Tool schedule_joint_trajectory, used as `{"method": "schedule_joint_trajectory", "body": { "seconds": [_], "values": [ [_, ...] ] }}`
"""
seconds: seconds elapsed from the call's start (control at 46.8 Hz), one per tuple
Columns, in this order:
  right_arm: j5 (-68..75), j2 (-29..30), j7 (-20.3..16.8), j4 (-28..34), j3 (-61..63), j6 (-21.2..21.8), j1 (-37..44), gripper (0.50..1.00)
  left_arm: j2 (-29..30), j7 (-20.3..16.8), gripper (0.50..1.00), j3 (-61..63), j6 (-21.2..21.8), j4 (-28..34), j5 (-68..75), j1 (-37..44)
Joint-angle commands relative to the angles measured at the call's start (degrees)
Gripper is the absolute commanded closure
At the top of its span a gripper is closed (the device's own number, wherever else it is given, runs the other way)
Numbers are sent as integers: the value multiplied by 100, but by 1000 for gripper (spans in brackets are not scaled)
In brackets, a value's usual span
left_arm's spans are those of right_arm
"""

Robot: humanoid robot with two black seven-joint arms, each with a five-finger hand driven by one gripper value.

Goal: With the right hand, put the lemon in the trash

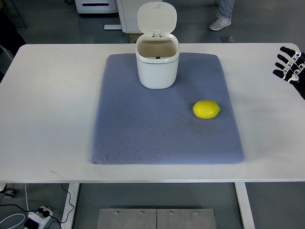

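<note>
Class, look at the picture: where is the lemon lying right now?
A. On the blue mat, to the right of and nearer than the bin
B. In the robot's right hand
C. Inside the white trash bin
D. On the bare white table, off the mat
A: the lemon rests on the blue mat, apart from the open bin and far from the right hand.

You have no readable text, label, brand, number or sign anywhere in this view: nothing legible on the trash can (157, 59), the mat (143, 138) or the table (47, 109).
</note>
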Motion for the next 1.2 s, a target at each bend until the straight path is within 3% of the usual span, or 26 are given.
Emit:
{"method": "schedule_joint_trajectory", "body": {
  "seconds": [0.0, 0.342, 0.684, 1.176],
  "values": [
    [-246, -130, 98, 173, -3, 0, -72, 500, 0, 0, 500, 0, 0, 0, 6, 0],
    [-1152, -192, 274, 340, -38, -105, -318, 500, 0, 0, 500, 0, 0, 0, -3, 0],
    [-1934, -69, 292, 578, -688, -869, -221, 500, 0, 0, 500, 0, 0, 0, -3, 0],
    [-2066, 335, 283, 560, -2524, -1678, 1070, 500, 0, 0, 500, 0, 0, 0, -3, 0]
  ]
}}
